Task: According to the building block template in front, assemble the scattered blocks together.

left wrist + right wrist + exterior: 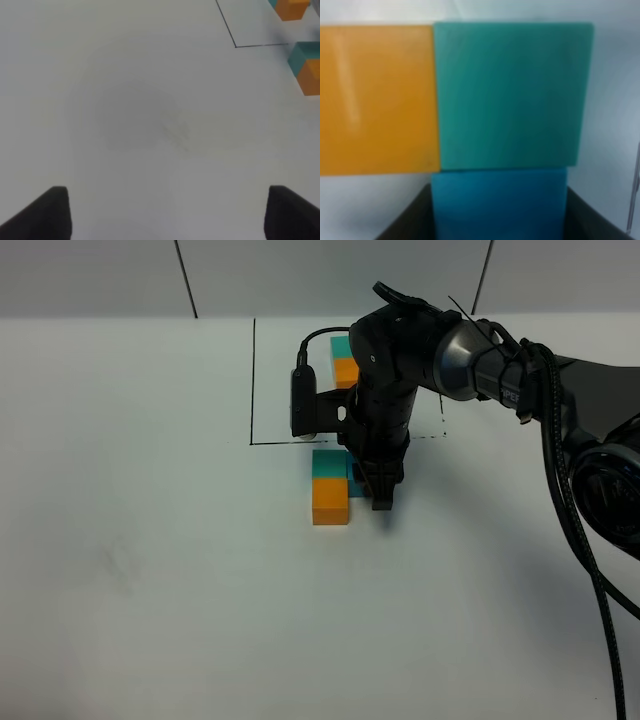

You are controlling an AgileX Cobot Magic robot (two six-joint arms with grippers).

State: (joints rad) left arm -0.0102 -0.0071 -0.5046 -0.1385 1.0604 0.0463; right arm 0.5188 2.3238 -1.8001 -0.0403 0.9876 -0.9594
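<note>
The template sits inside a thin black drawn rectangle [253, 390]. Its teal cube [341, 344] and orange cube [345, 371] show, and its blue cube is hidden behind my right arm. In front of the frame, the loose teal cube [327, 462] and orange cube [329, 501] lie joined in a line. The loose blue cube [355, 481] rests against the teal cube's right side. My right gripper [373, 492] is shut on it. In the right wrist view the blue cube [497, 210] sits between the dark fingers [405, 222], touching the teal cube [510, 95], which is beside the orange cube [377, 100]. My left gripper [165, 215] is open and empty over bare table.
The white table [150, 570] spreads to the left and front. The right arm's cables [570, 510] hang at the right. The left wrist view shows the frame's corner [235, 46], the template's orange cube [292, 7] and the loose teal cube [301, 55] and orange cube [312, 77].
</note>
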